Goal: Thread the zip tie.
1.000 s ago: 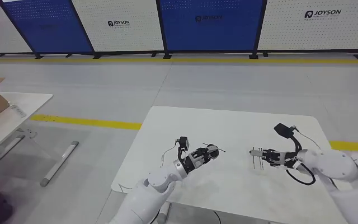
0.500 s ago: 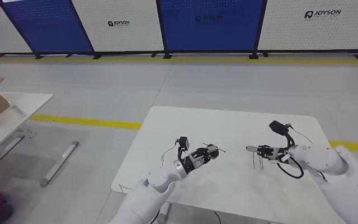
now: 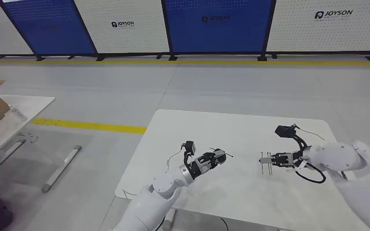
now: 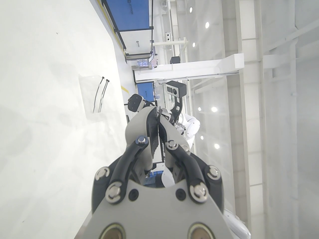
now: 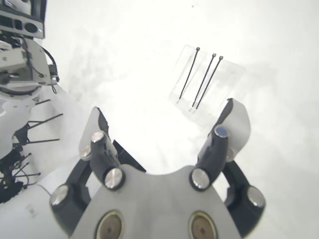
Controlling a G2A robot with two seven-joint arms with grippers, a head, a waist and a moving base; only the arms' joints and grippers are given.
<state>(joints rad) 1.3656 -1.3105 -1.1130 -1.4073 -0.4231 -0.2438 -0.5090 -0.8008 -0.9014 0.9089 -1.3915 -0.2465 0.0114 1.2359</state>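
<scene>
Over the last second the right gripper [image 3: 270, 160] drifted a little toward nine o'clock and then came back, while its wrist turned. It ended hovering above the clear plate [image 5: 231, 75], at about three o'clock from the middle of the table [image 3: 231, 127], taking the far edge in the top view as twelve. Its fingers were spread wide with nothing between them. Three loose zip ties [image 5: 204, 80] lay side by side on the plate, just ahead of the fingertips and untouched.

The left gripper [image 3: 218, 155] had not moved. It sat at about nine o'clock from the table's middle, well apart from the right one. Its fingers were pressed together on what looked like a held zip tie [image 3: 226, 154], thin and black, with its ends poking out either side.

The shift looked like a re-aiming of the right arm rather than a grasp. Judged from this, threading had not begun: the tie in the left gripper showed no closed loop, and the right gripper had yet to close on anything.
</scene>
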